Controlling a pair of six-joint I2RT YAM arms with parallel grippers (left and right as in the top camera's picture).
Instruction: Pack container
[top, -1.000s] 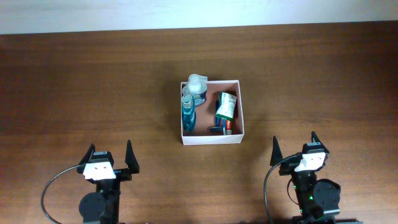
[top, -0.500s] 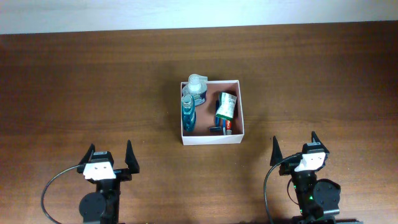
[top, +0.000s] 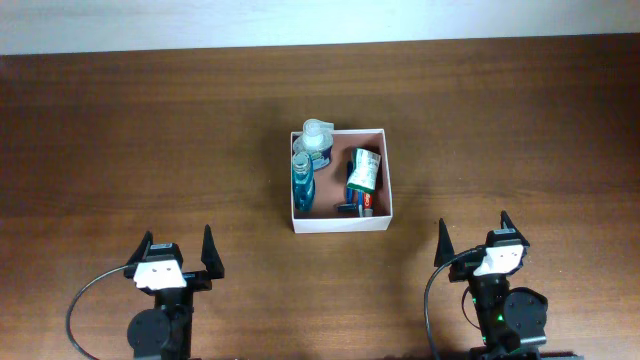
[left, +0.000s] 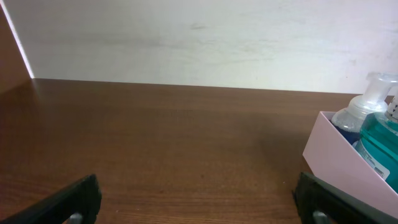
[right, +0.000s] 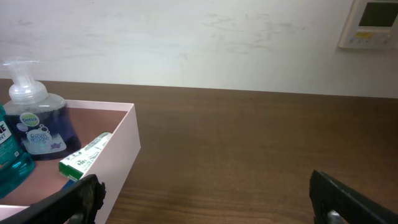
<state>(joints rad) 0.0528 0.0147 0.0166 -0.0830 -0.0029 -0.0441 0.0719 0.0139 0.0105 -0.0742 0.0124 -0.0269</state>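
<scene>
The container (top: 340, 222) sits mid-desk (top: 150, 130) and holds a pump soap bottle (top: 317, 140), a teal mouthwash bottle (top: 302, 185) and a green tube (top: 363, 170). The left pincer (top: 178, 236) and right pincer (top: 472, 222) sit low near the front edge, well apart from the container, jaws spread wide.

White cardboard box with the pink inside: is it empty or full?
Not empty. The white square cardboard box holds a teal bottle, a blue pump soap bottle and a green-and-white tube.
</scene>
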